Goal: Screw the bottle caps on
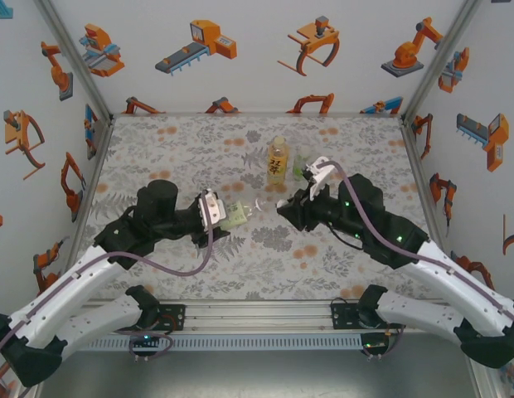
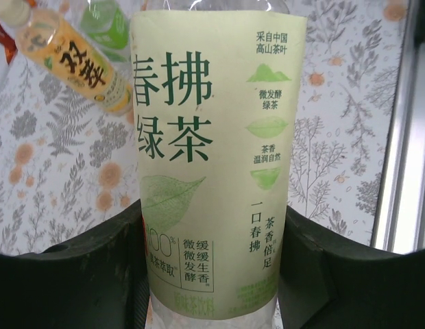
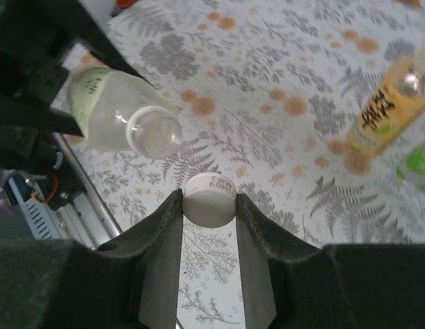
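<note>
**Floral tablecloth (image 1: 157, 141), with cap and open bottle mouth held close together**

On my right wrist camera, the right gripper (image 3: 209, 223) has its two dark fingers (image 3: 161, 236) pinching a small round white plastic screw cap (image 3: 209, 200) by its rim. Just beyond the cap, not touching it, I see the open mouth of a clear plastic bottle with a pale label printed in green characters (image 3: 116, 113).

That bottle (image 2: 212, 151) sits clamped between the left gripper's (image 2: 212, 274) fingers (image 2: 89, 274), which press on its body from both sides.

From overhead, I see the left gripper (image 1: 222, 212) holding the bottle (image 1: 240, 213) on its side, neck pointing at the right gripper (image 1: 283, 207).

Further back, a yellow-orange plastic bottle (image 1: 277, 160) stands upright on the cloth. Just beside it is a clear bottle with a bright green label (image 1: 300, 168), partly hidden behind the right arm.
</note>
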Available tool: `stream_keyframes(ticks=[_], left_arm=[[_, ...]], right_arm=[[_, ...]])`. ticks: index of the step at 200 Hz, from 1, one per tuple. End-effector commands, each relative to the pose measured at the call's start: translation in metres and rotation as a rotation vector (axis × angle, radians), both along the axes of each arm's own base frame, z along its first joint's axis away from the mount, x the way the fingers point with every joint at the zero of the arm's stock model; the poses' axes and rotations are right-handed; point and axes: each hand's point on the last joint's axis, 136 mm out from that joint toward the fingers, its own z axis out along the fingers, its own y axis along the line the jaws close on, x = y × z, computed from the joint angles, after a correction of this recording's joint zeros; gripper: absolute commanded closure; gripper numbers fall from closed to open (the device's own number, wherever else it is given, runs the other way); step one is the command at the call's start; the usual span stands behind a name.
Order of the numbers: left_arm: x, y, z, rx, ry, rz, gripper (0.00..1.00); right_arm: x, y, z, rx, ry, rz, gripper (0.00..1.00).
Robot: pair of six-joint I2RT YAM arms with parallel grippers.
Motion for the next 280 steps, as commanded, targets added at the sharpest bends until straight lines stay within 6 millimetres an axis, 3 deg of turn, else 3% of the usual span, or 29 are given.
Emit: stream_keyframes(ticks=[1, 17, 39, 59, 104, 180, 240, 280], left_arm=[[-0.030, -0.002, 0.015, -0.030, -0.044, -0.146, 0.92], [-0.045, -0.002, 0.015, -0.032, -0.076, -0.226, 0.92], [-0.060, 0.000, 0.017, -0.036, -0.083, -0.301, 0.92], [-0.063, -0.001, 0.017, -0.036, -0.070, -0.315, 0.92], [-0.062, -0.002, 0.019, -0.035, -0.057, -0.299, 0.94], [-0.048, -0.004, 0.023, -0.051, -0.056, -0.219, 0.96], [-0.053, -0.007, 0.025, -0.078, -0.056, -0.256, 0.96], [-0.059, -0.010, 0.027, -0.095, -0.048, -0.294, 0.99]], right_arm=[[-0.041, 0.009, 0.033, 0.022, -0.189, 0.262, 0.96], [-0.061, 0.011, 0.041, 0.033, -0.277, 0.381, 0.96], [-0.074, 0.012, 0.046, 0.016, -0.362, 0.468, 0.96], [-0.087, 0.015, 0.042, -0.016, -0.398, 0.570, 0.96], [-0.096, 0.024, 0.035, -0.008, -0.379, 0.664, 0.96], [-0.096, 0.029, 0.019, -0.029, -0.333, 0.685, 0.99], [-0.073, 0.033, 0.005, -0.099, -0.335, 0.585, 1.00], [-0.072, 0.035, 0.003, -0.086, -0.350, 0.582, 1.00]])
